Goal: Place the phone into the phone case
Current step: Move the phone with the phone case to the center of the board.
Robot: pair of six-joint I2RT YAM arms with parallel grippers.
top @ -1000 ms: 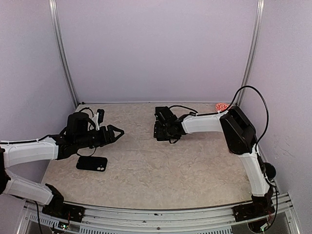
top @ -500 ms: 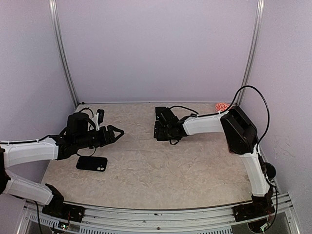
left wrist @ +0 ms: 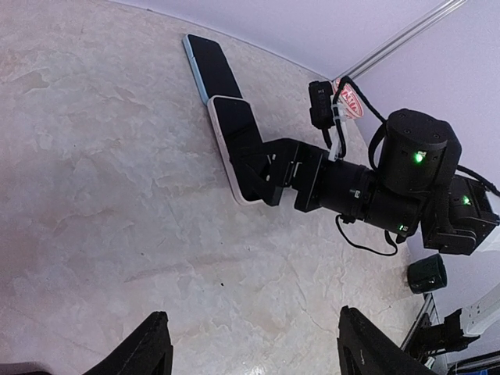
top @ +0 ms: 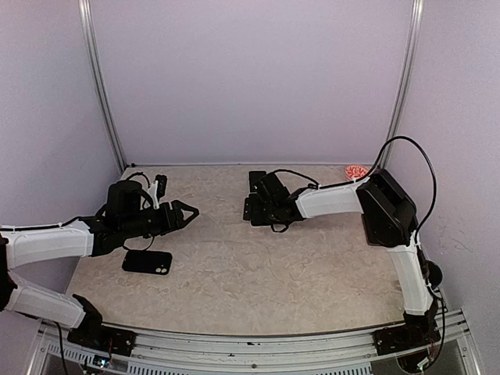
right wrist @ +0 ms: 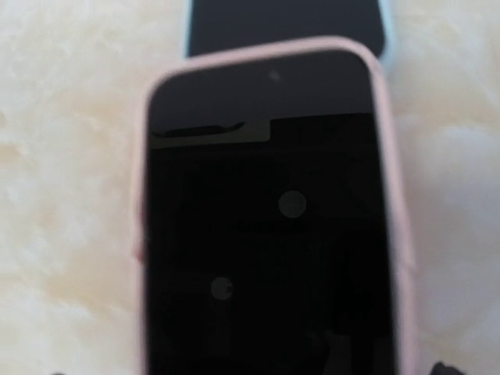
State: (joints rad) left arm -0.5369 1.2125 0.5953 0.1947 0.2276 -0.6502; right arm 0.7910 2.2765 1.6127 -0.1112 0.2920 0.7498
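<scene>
phone [right wrist: 266, 234]: lying face up inside the pink case [right wrist: 393, 203], its dark screen filling the frame; the pink rim is showing along the top and both long sides.
pink case: lying flat on the table [top: 273, 281], under the tip of the right arm.
right gripper [top: 248, 209]: hanging low over the near end of the pink case. Its fingers are spreading wider than the case and gripping nothing.
left gripper [top: 186, 211]: hovering well apart from the pink case, on the left-arm side, pointing toward it. Its jaws are standing apart with only bare table between them.
blue-cased phone [left wrist: 212, 64]: lying just past the far end of the pink case, end to end with it. Whether they are touching or overlapping, I cannot tell.
black slab [top: 147, 262]: lying well apart from the pink case, beside the left forearm. It is phone-shaped with small pale dots at one end; I cannot tell whether it is a phone or a case.
top view only: showing the black slab and both arms. The right gripper is hiding most of the pink case, and the case colours are not reading.
left wrist view only: showing the pink and blue cases side on, with the right gripper sitting over the pink one.
right wrist view only: showing a blurry close-up of the rim around the screen. Only dark tips are peeking in at the bottom corners, outside the pink case's sides.
</scene>
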